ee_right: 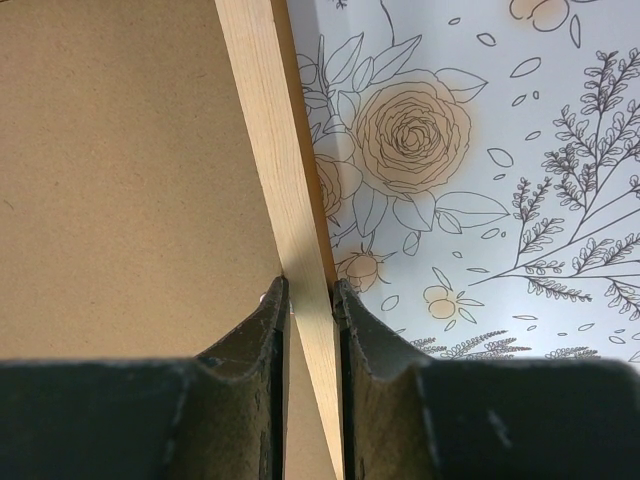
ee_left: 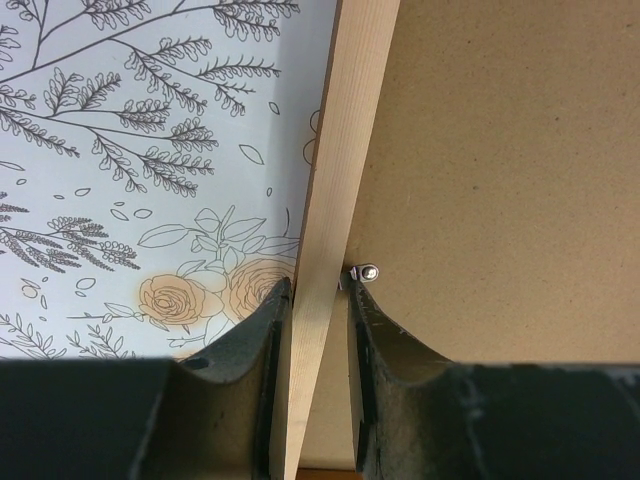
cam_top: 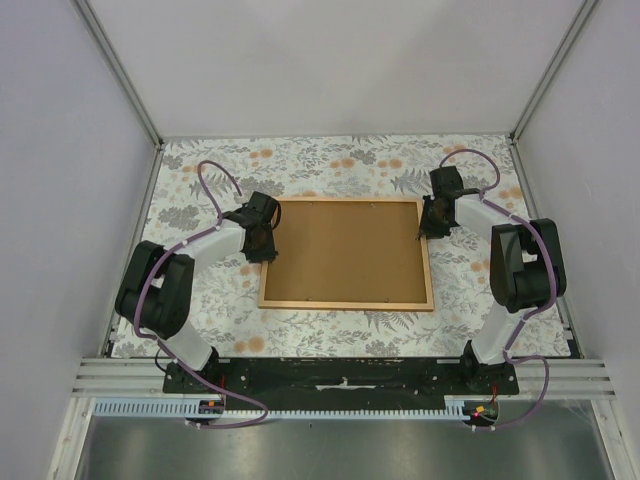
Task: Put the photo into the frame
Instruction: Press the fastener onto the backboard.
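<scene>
Left claw [ee_left: 320,283] and right claw [ee_right: 310,284] each pinch a side rail of the frame [cam_top: 346,303]; uneven lifting could twist it or drop the backing board [cam_top: 345,250].

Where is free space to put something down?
Free: the tablecloth strip between the frame and the back wall, and the strip between the frame and the arm bases. Crowded: both sides, where the left gripper and the right gripper clamp its rails.

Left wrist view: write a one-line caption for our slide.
Left claw straddles the frame rail beside the brown board.
</scene>
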Motion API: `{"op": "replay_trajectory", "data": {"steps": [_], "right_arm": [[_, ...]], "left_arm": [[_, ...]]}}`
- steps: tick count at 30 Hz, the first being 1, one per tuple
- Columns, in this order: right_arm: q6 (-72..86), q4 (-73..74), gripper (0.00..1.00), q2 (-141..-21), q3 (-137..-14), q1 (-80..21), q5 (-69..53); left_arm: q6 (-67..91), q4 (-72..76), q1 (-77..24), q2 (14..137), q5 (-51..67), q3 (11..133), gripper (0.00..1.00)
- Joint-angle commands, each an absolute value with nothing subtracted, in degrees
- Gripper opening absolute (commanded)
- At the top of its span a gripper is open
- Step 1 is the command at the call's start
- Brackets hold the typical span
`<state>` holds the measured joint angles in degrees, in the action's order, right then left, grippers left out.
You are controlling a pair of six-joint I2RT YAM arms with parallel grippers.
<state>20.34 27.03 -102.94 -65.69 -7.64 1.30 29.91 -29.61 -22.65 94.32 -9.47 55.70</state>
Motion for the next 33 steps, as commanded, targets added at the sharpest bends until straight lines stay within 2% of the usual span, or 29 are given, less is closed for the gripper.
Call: {"op": "replay_trajectory", "data": {"steps": [1,5,11,15,24,33], "right_arm": [[20.6,25.6,0.0,-102.0,-66.4,-7.2,1.8],[20.3,25.5,0.0,-102.0,-66.4,-7.2,1.8],[20.3,25.5,0.0,-101.9,-66.6,-7.2,1.8],[20.2,25.5,0.0,-102.0,-66.9,-7.2,1.6],[20.3,25.7,0.0,-102.4,-67.2,-7.2,1.8],[20.2,25.9,0.0,-102.8,-67.8,-7.2,1.8]], "left_arm": [[35.2,-27.6,-22.2,97.3,-15.7,53.4,0.05],[34.7,-28.3,-22.1,97.6,-16.3,54.1,0.11],[33.1,-28.0,-22.2,96.8,-15.6,54.5,0.34],[32.3,-28.0,-22.2,96.8,-15.3,55.0,0.45],[29.0,-28.2,-22.1,94.0,-14.8,56.7,0.53],[26.8,-29.3,-22.1,90.4,-16.4,57.4,0.54]]}}
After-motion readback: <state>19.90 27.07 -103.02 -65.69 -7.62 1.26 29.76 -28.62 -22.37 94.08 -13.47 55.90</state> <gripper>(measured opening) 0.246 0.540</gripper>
